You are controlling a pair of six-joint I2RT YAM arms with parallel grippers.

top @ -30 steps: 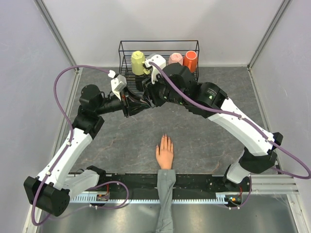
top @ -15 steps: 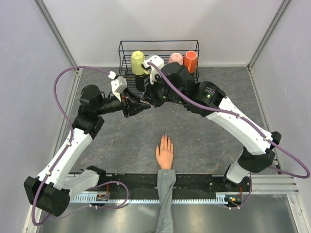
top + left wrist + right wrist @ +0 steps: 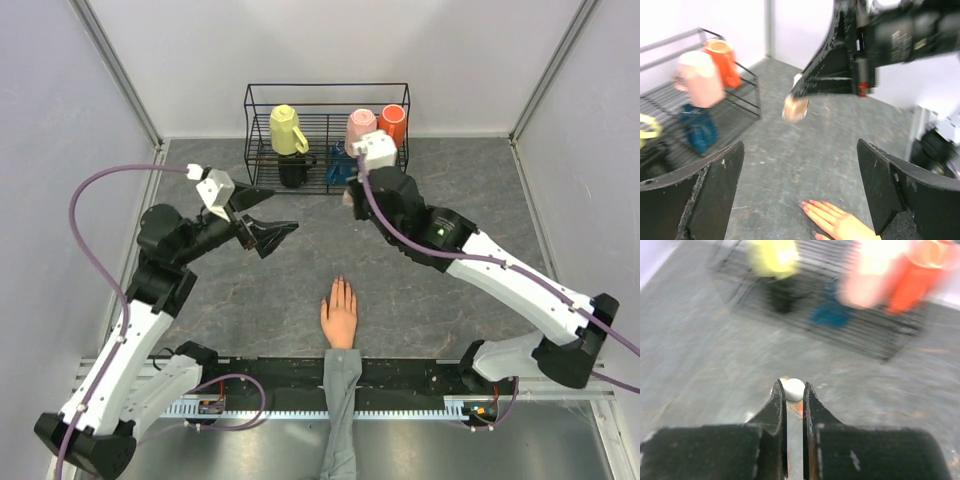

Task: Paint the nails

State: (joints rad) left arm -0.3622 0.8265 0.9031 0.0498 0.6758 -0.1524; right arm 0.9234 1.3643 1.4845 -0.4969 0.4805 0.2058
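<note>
Both well beyond nails [image 3: 341,287]: left pincer [image 3: 284,208] agape, right pincer [image 3: 794,386] clamped on white-capped item [image 3: 795,107].

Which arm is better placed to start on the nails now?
Right. The right fingers are shut on a small white-tipped item, probably the applicator; the left fingers stand open and empty. Neither is over the mannequin hand yet.

I'm working over a mottled grey tabletop [image 3: 250,300], boxed in on three sides by plain pale walls [image 3: 330,50] that meet at slanting aluminium posts [image 3: 116,68]. A black wire rack [image 3: 322,125] stands at the middle of the far edge, and an aluminium rail [image 3: 400,406] runs along the near edge. The light is even and the shadows are soft.
</note>
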